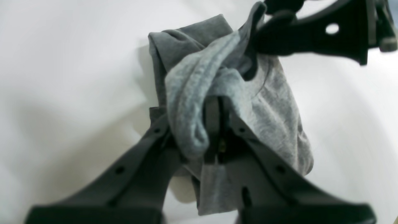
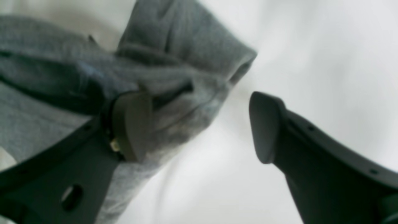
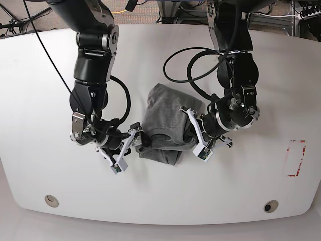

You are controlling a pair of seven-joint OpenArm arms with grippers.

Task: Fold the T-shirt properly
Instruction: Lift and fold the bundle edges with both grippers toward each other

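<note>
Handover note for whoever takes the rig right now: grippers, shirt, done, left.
Left gripper: shut on a fold of the T-shirt, seen in its own wrist view.
Right gripper: open, jaws apart, one finger against the cloth and the other clear of it, at the bundle's edge.
T-shirt: a compact, bunched grey bundle mid white table, between both arms.
Done: shirt gathered into a small package.
Left: likely release the left grip, flatten and square the bundle; folds look lumpy, not neat.
</note>
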